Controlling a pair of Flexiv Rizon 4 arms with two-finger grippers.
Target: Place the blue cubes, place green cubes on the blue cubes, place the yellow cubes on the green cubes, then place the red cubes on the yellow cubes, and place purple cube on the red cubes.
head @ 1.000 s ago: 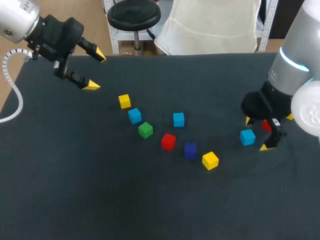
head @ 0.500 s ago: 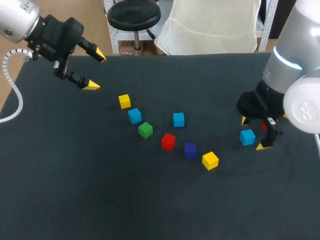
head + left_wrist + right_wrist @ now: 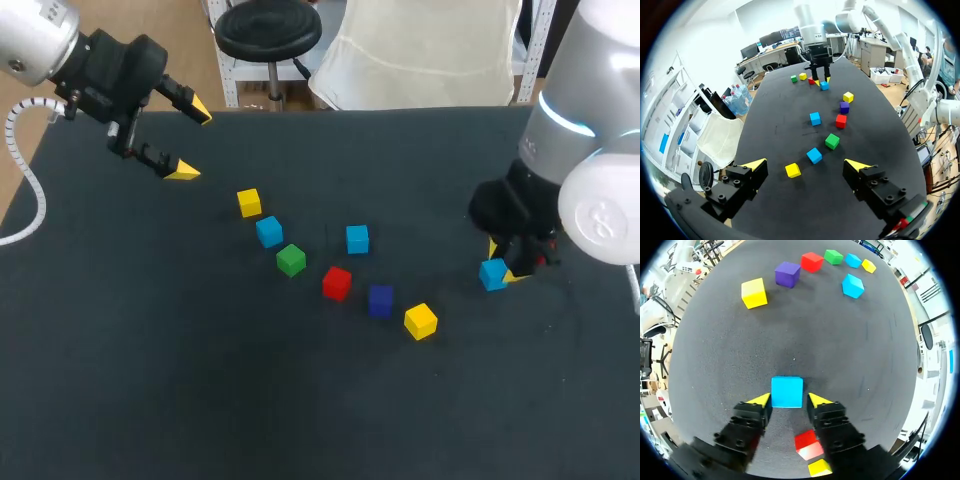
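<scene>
Where the blue cube [image 3: 492,273] lies: flat on the table [image 3: 200,380] at its right side, well apart from the cubes in the middle. It has hardly shifted in the last second.
Right gripper [image 3: 788,401]: down over this cube, one tip at each side of it. A second ago the tips stood wide, with the cube loose between them; now they have drawn in close. At one side a thin strip of table shows between tip and cube, so I judge it narrowly spread and not pinching yet.
Meaning for the task: the grasp of a blue cube is almost made; nothing is stacked so far.
Red cube [image 3: 807,445]: just behind the blue one, under the gripper body. I think a straight lift would not disturb it.
Green cube [image 3: 291,260]: in the middle group with two blue, two yellow, one red and one purple, all lying single, unchanged.
Left gripper [image 3: 192,141]: spread wide and holding nothing, above the far left corner, in the same place as before.
</scene>
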